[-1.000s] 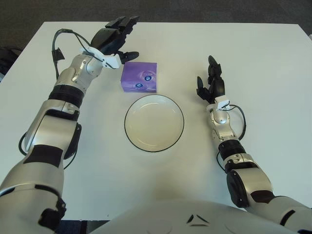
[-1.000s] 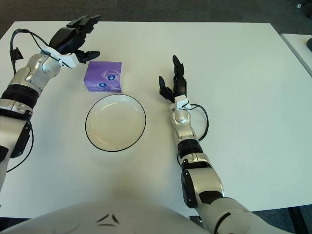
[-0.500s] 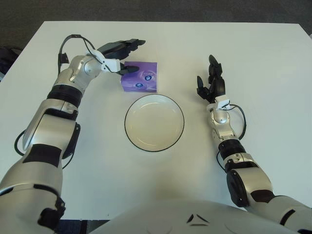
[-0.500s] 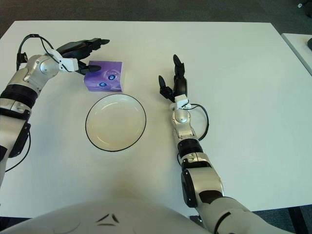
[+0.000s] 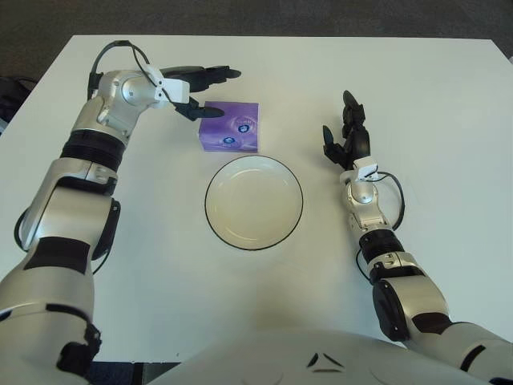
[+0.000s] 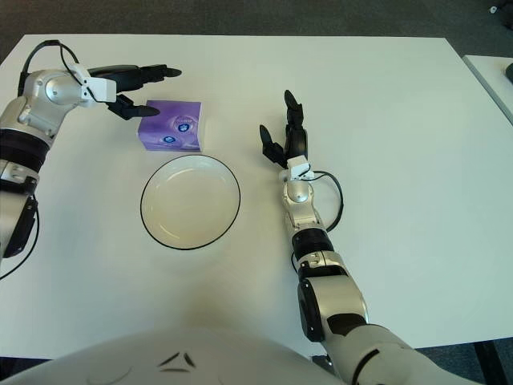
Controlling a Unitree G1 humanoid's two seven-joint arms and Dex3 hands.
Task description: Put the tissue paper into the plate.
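Purple tissue pack (image 5: pixel 230 127) lies flat on the white table (image 5: pixel 433 96), at 11 o'clock from the plate (image 5: pixel 253 202) and just beside its rim, not in it. The plate, white with a dark edge, holds nothing. At 10 o'clock from the pack, the left hand (image 5: pixel 195 90) has its fingers (image 5: pixel 216 73) spread wide: the upper ones reach out above the pack's far edge, the lower one points at its left side, and whether that tip touches the pack cannot be told. It grips nothing. At 3 o'clock from the plate, well apart, the right hand (image 5: pixel 346 136) shows with fingers apart, pointing away, holding nothing.
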